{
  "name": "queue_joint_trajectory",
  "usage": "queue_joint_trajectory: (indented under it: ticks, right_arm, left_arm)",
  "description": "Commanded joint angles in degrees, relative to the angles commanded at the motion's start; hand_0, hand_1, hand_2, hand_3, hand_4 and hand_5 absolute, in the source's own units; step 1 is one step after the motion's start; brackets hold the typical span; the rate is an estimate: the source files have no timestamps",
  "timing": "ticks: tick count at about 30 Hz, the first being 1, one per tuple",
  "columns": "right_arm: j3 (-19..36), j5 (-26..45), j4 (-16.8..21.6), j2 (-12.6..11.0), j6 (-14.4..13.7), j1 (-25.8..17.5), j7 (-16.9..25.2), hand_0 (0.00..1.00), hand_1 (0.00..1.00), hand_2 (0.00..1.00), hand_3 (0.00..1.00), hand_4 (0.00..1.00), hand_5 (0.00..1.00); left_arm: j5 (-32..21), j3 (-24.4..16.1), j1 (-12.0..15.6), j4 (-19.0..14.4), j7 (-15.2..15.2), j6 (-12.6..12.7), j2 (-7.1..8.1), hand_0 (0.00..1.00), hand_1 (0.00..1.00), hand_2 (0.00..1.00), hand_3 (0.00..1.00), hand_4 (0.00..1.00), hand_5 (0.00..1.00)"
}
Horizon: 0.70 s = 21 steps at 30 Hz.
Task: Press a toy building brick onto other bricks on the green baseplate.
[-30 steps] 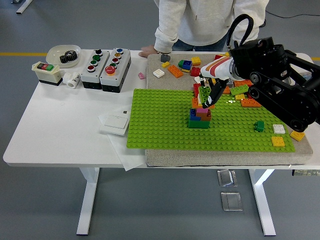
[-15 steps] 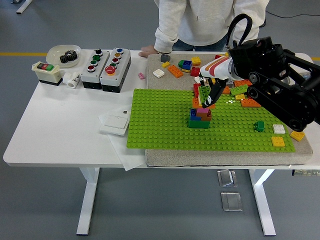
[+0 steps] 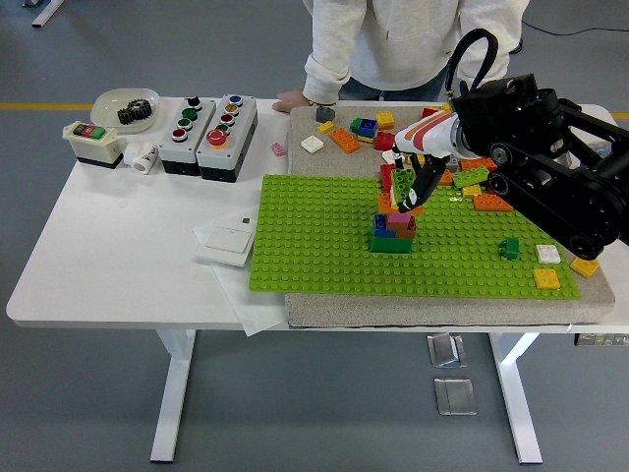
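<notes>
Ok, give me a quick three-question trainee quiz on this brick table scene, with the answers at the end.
1. True or false: the right hand holds a green brick above the brick stack.
2. Which lies nearest the table's left end? A) the white bowl B) the small dark green brick C) the wall switch
3. Fill in: the stack stands on the green ___.

Key
1. True; its fingers are closed on it.
2. A
3. baseplate
</notes>
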Motion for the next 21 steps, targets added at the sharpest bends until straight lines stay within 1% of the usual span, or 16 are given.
queue_joint_trajectory:
  ticks: [20,21]
  right_arm:
    - [0.08,0.01,-0.30,-0.15,-0.29,-0.69,0.24,0.419,0.476,0.548,0.502,0.724,0.450]
    - [0.08,0.04,-0.33,-0.16,-0.28,-0.71,0.24,0.420,0.478,0.558,0.511,0.754,0.441]
  left_arm:
    - [0.32,-0.15,0.08,0.00,0.03,0.03,-0.10,0.863,0.848,0.846,0.644,0.730,0.639]
    - [0.34,-0.16,0.09,0.00,0.04,0.04,-0.11,0.863,0.848,0.846,0.645,0.729,0.639]
